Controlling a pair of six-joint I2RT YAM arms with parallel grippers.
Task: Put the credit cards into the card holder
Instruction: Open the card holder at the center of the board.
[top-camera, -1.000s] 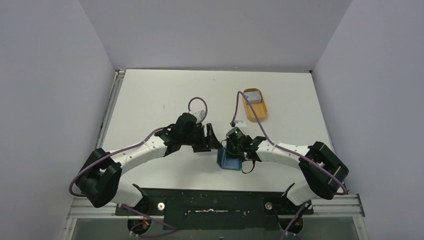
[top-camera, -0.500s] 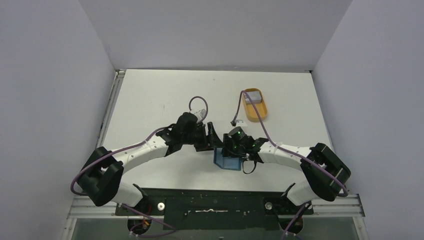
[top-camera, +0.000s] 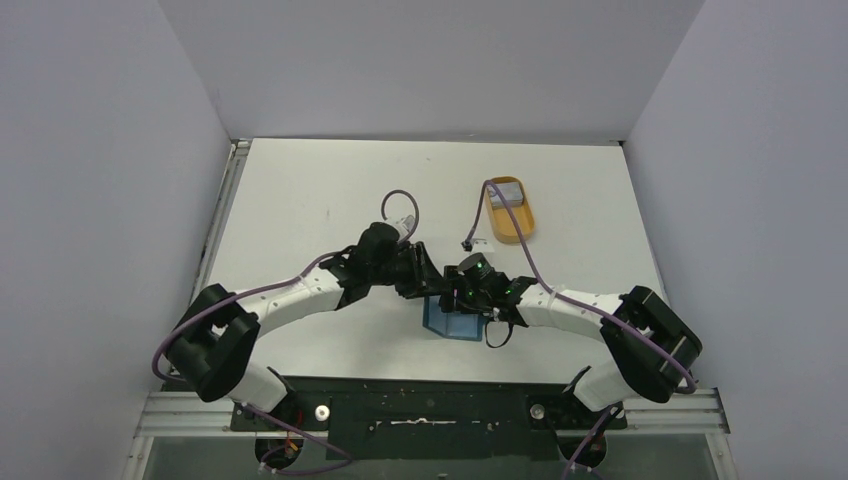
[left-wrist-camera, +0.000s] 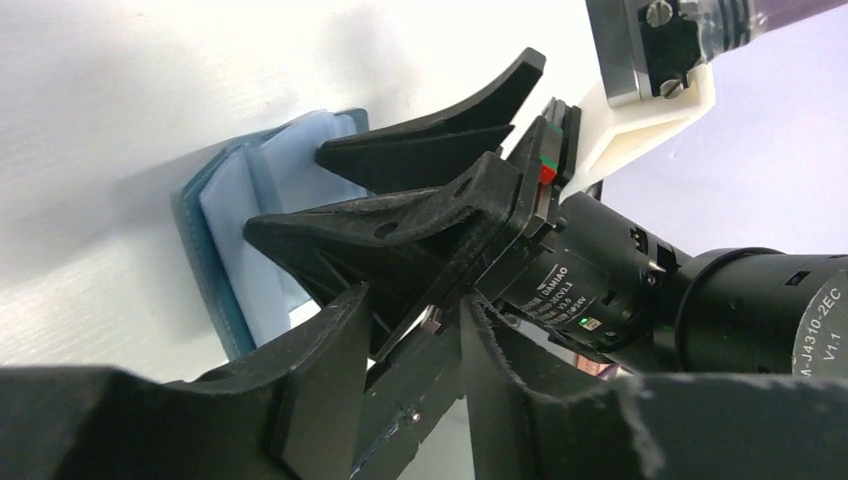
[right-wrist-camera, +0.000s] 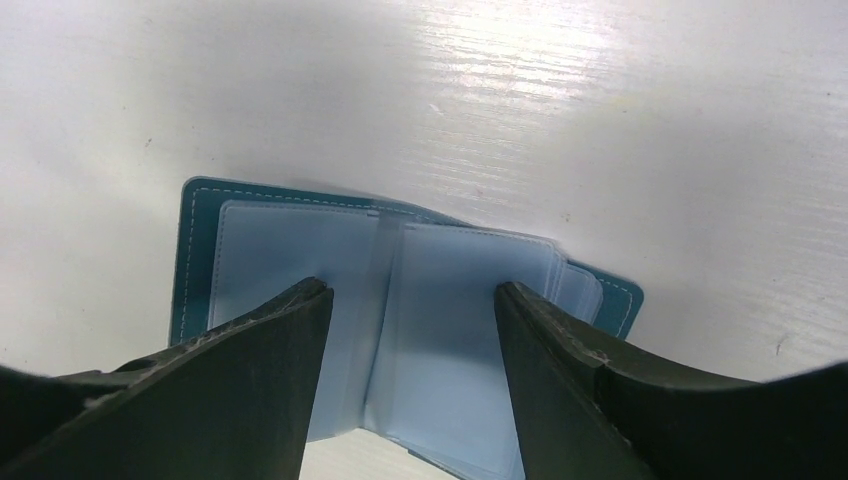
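**Holder open beneath right gripper**

The holder (right-wrist-camera: 260, 250) lies spread on the worktop (top-camera: 300, 200) (clear sleeves up), directly under the right gripper (right-wrist-camera: 412, 292), whose jaws stand wide astride its fold. The left gripper (left-wrist-camera: 412, 300), narrowly parted, hangs just beside.

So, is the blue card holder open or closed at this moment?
Open. The card holder lies spread, teal cover underneath, with its clear sleeves facing up on both sides of the middle fold.
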